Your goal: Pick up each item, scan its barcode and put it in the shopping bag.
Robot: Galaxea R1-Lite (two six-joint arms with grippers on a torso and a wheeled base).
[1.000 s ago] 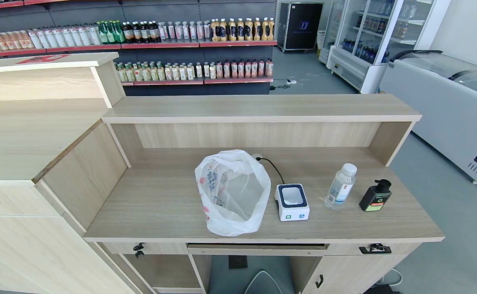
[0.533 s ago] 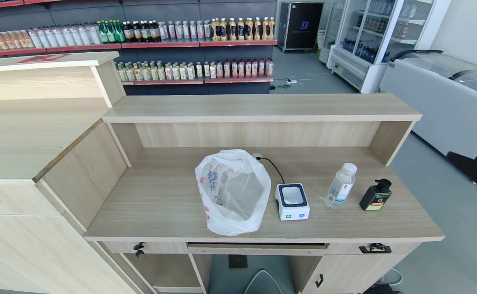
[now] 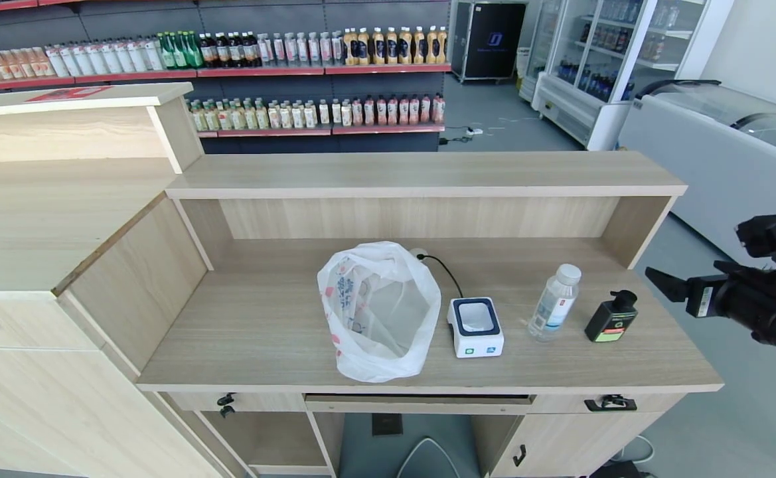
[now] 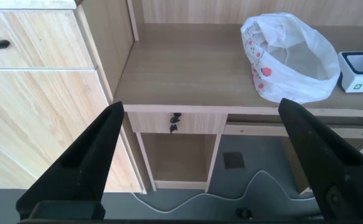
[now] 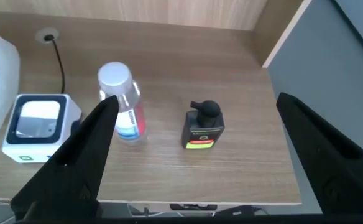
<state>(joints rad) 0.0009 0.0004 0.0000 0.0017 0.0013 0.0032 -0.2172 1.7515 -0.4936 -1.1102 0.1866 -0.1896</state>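
On the wooden counter (image 3: 261, 332) lie the task's things in a row. A white plastic shopping bag (image 3: 378, 312) stands open at the middle, with a white barcode scanner (image 3: 475, 326) right of it. Farther right stand a clear water bottle (image 3: 553, 303) with a white cap and a black pump bottle (image 3: 611, 318). My right gripper (image 3: 693, 255) hovers open off the counter's right end, above and beyond the pump bottle (image 5: 201, 127) and the water bottle (image 5: 124, 102). My left gripper (image 4: 200, 104) is open and high, in front of the counter's left part, with the bag (image 4: 290, 59) beyond it.
A raised back ledge (image 3: 421, 174) runs over the counter, and a side wall (image 3: 643, 229) closes its right end. A taller cabinet (image 3: 49, 219) stands to the left. The scanner's cable (image 3: 442, 269) runs to the back. A chest freezer (image 3: 726, 166) is on the right.
My right arm has come into the head view from the right edge and moved down toward the counter's right end. The things on the counter have not moved.
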